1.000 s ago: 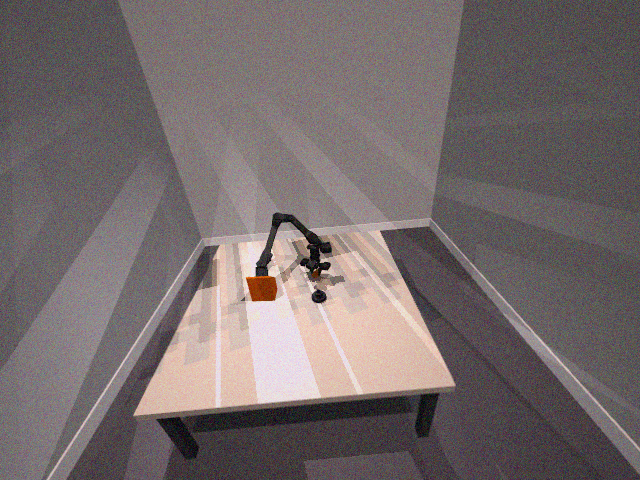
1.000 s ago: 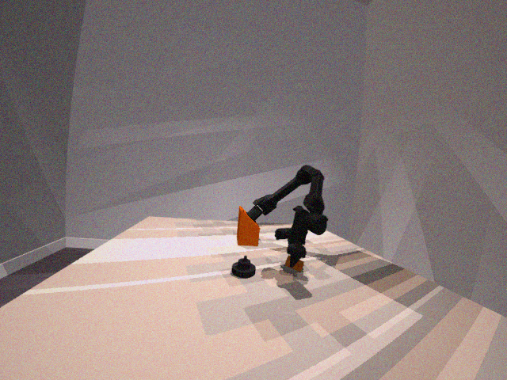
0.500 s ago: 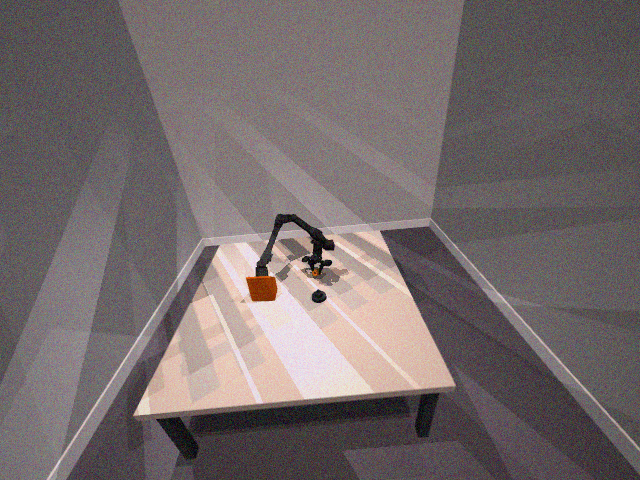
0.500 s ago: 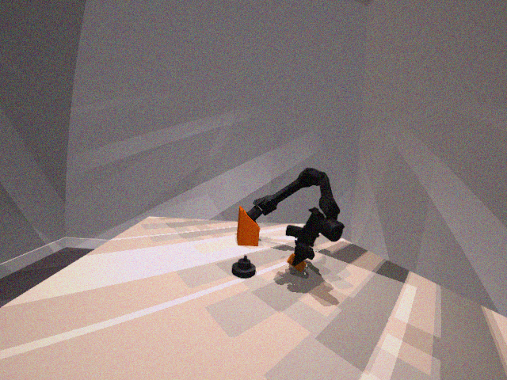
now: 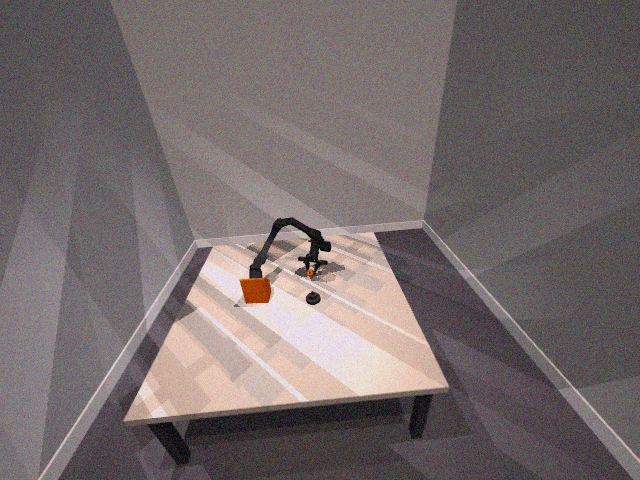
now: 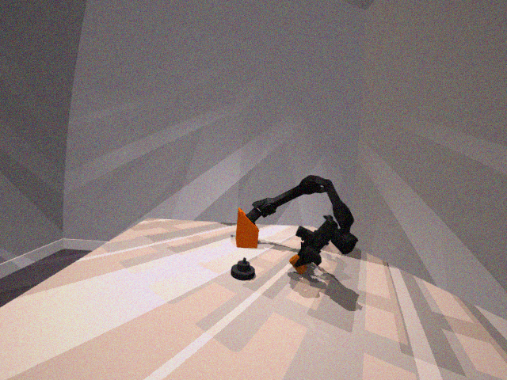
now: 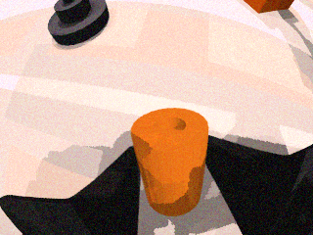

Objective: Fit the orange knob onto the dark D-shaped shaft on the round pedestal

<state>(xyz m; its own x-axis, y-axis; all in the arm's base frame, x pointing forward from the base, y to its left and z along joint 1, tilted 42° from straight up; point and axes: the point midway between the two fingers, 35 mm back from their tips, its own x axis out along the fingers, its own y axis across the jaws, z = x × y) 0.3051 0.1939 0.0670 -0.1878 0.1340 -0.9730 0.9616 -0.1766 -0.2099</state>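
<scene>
The orange knob [image 5: 310, 272] [image 6: 295, 261] [image 7: 171, 166] is between the fingertips of my gripper [image 7: 168, 147], which is shut on its sides. The knob is tilted, and its end face with the small hole [image 7: 180, 123] shows in the wrist view. The hole's flat side cannot be made out. The dark round pedestal [image 5: 312, 299] [image 6: 242, 272] [image 7: 78, 30] stands on the table, apart from the knob. Its shaft [image 6: 244, 260] points up and is cut off by the top edge in the wrist view. Whether the knob touches the table is hard to tell.
An orange block [image 5: 255, 290] [image 6: 246, 233] [image 7: 269, 4] with a sloped top stands near the arm's base. The pale table [image 5: 310, 372] [image 6: 123, 327] carries patchy shadows and bright stripes.
</scene>
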